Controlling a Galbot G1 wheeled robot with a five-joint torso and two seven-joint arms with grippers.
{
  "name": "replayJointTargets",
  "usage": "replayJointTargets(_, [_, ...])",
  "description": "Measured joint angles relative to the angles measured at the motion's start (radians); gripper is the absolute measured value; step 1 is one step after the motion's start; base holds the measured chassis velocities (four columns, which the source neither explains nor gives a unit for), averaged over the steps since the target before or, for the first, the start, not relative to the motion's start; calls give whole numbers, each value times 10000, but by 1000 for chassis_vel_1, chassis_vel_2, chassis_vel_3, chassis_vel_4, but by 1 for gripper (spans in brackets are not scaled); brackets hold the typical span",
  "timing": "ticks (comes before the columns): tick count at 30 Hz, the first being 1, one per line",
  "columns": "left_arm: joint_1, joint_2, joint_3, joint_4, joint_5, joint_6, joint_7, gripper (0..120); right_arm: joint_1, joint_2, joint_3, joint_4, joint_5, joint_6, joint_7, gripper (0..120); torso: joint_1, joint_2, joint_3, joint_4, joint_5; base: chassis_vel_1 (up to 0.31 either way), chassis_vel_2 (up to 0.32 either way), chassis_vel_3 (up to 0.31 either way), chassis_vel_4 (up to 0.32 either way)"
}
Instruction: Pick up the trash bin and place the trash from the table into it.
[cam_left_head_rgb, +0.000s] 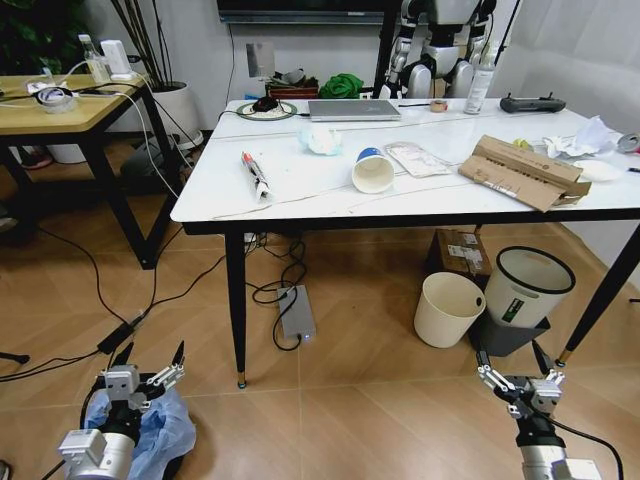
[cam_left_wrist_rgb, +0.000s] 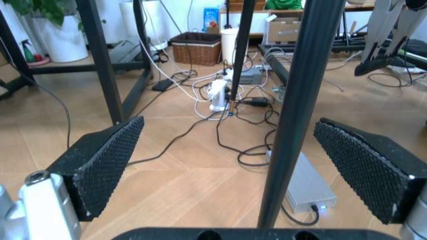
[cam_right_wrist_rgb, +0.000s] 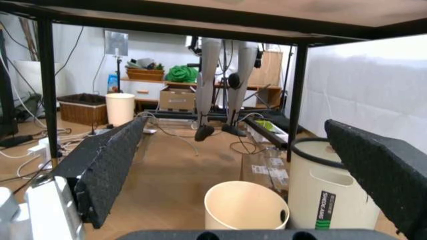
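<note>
The left gripper (cam_left_head_rgb: 148, 361) hangs low at the lower left of the head view, its fingers (cam_left_wrist_rgb: 107, 165) spread wide with nothing between them. Directly beneath it, on the wooden floor, sits the trash bin (cam_left_head_rgb: 160, 425) with its crinkled light-blue bag bulging out. The right gripper (cam_left_head_rgb: 510, 362) hangs at the lower right of the frame, fingers (cam_right_wrist_rgb: 110, 165) also spread apart and empty.

The counter (cam_left_head_rgb: 300, 185) fills the upper middle of the head view. On it the trash lies scattered: a pen (cam_left_head_rgb: 254, 173) near the left edge, a crumpled tissue (cam_left_head_rgb: 322, 139) behind it, a blue-white paper cup (cam_left_head_rgb: 373, 170) tipped on its side at the centre, a white wrapper (cam_left_head_rgb: 417, 158) just beside the cup, and torn cardboard (cam_left_head_rgb: 522, 170) toward the right.

Under the counter's right end, a cream round bin (cam_left_head_rgb: 448, 309) stands upright next to a white bin with a black rim (cam_left_head_rgb: 527, 284).
</note>
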Motion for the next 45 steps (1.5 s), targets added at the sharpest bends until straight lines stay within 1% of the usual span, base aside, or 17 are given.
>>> replayJointTargets(10, [61,-2,-52,32,0,-29,0,100,10,39,-58,-3,-7,4,-18,100,-139,-404,-266,0,0,0,0,0,0])
replayJointTargets(14, [80,-2,-61,56,1,-30,0,100,10,42,-65,-15,-8,17,-27,100,-168,-494,-326,0,0,0,0,0,0])
replayJointTargets(18, [-18,38,-80,404,20,-12,-97,100,16,133,-120,-104,-33,119,-67,100,-237,-712,-475,-1,0,0,0,0,0])
replayJointTargets(19, [-18,38,-80,404,20,-12,-97,100,16,133,-120,-104,-33,119,-67,100,-237,-712,-475,-1,0,0,0,0,0])
replayJointTargets(21, [-118,164,-187,782,34,-8,-208,100,63,237,-168,-144,-63,135,-81,100,-260,-806,-544,0,-1,0,0,0,0])
replayJointTargets(24, [-335,448,-469,1742,36,-41,-252,100,215,525,-297,-140,-115,98,-85,100,-276,-895,-618,-2,-2,0,0,0,0])
replayJointTargets(26, [-359,483,-594,2194,-1,-46,-255,100,320,699,-356,-146,-170,92,-88,100,-278,-910,-634,-2,-4,0,0,0,0])
replayJointTargets(27, [-359,483,-594,2194,-1,-46,-255,100,320,699,-356,-146,-170,92,-88,100,-278,-910,-634,-2,-4,0,0,0,0])
replayJointTargets(30, [-142,485,-785,2626,-127,22,-249,100,437,950,-426,-298,-194,161,-106,100,-278,-912,-637,2,-3,0,0,0,0])
replayJointTargets(35, [-9,585,-1220,3271,-407,465,-169,100,529,1089,-539,-576,-176,396,-142,100,-273,-897,-630,1,-3,0,0,0,0])
replayJointTargets(38, [25,822,-1632,3717,-1051,1057,-69,100,639,1090,-587,-717,-75,464,-149,100,-265,-879,-617,1,-4,0,0,0,0])
replayJointTargets(40, [-9,900,-1766,3839,-1225,1203,-57,100,676,1090,-587,-737,-49,469,-149,100,-264,-875,-615,2,-2,0,0,0,0])
replayJointTargets(42, [-197,1092,-2068,4255,-1523,1423,54,100,733,1091,-588,-748,32,469,-149,100,-261,-865,-609,1,0,0,0,0,0])
replayJointTargets(43, [-301,1216,-2187,4525,-1631,1473,138,100,754,1092,-595,-747,60,470,-149,100,-258,-860,-606,-2,-2,0,0,0,0])
replayJointTargets(45, [-454,1382,-2296,4938,-1798,1510,248,100,776,1119,-605,-747,80,470,-149,100,-256,-853,-599,-1,0,0,0,0,0])
